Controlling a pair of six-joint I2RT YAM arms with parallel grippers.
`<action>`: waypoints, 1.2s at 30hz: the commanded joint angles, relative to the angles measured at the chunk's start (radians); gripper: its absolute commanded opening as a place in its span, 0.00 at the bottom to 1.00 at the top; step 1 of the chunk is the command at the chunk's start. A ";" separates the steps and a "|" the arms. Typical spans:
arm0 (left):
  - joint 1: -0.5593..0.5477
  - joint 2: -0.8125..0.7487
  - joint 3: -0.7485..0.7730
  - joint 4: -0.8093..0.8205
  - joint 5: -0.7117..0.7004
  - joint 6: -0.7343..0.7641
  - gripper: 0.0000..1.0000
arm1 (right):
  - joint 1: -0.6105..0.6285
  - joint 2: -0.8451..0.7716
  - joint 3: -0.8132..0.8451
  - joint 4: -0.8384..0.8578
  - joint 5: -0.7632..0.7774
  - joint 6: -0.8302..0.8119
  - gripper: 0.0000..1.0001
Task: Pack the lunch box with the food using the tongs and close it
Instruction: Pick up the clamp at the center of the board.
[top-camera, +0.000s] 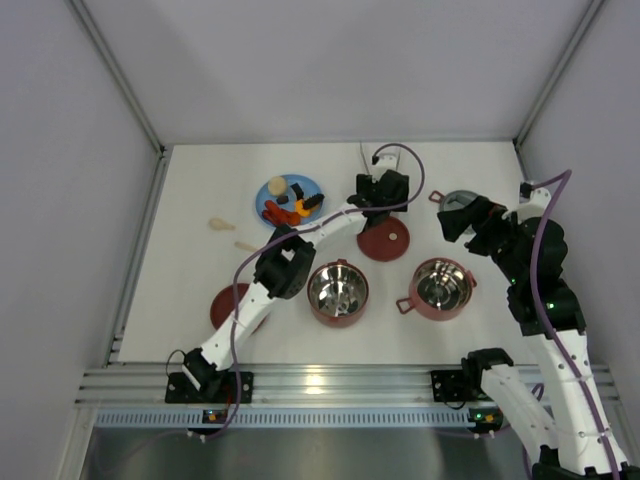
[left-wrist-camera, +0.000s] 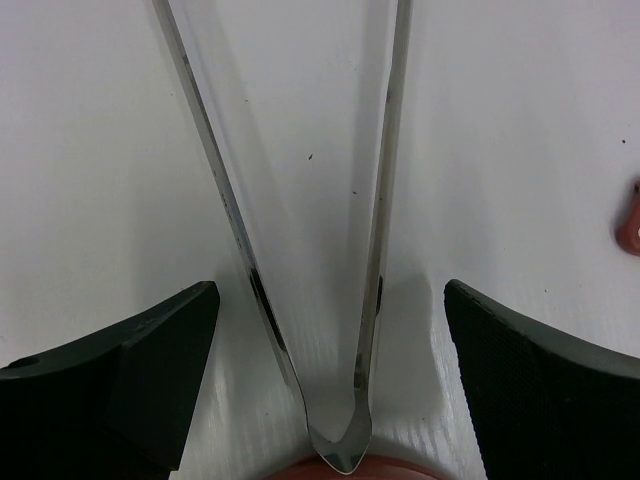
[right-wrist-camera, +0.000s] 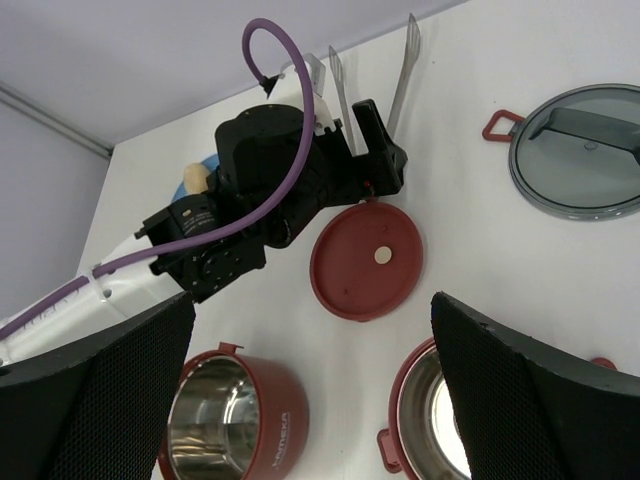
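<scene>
The thin silver tongs (left-wrist-camera: 378, 200) lie on the white table as a narrow V, with the joined end (left-wrist-camera: 340, 450) nearest my left wrist. My left gripper (left-wrist-camera: 328, 300) is open and straddles that end, both fingers clear of the metal. From above, the left gripper (top-camera: 372, 180) sits just below the tongs (top-camera: 364, 155). Two dusty-red bowls (top-camera: 338, 292) (top-camera: 442, 288) stand open with nothing inside them. The food (top-camera: 290, 205) lies on a light-blue plate (top-camera: 305, 184). My right gripper (top-camera: 455, 225) is open above the table and holds nothing.
One maroon disc lid (top-camera: 383, 238) lies between the bowls and the tongs. Another maroon lid (top-camera: 228, 305) is partly under my left arm. The grey top lid (right-wrist-camera: 580, 150) with its red handle lies at the right. Two pale pieces (top-camera: 218, 224) (top-camera: 245, 245) rest left of the plate.
</scene>
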 joint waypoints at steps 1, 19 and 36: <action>-0.005 0.023 0.054 0.081 -0.031 -0.002 0.99 | -0.014 -0.017 -0.006 0.006 0.005 -0.014 1.00; -0.005 0.099 0.141 0.113 -0.094 0.055 0.96 | -0.014 -0.025 -0.042 0.035 0.008 -0.007 0.99; 0.007 0.075 0.149 0.045 -0.083 0.050 0.63 | -0.014 -0.009 -0.052 0.052 -0.004 0.010 0.99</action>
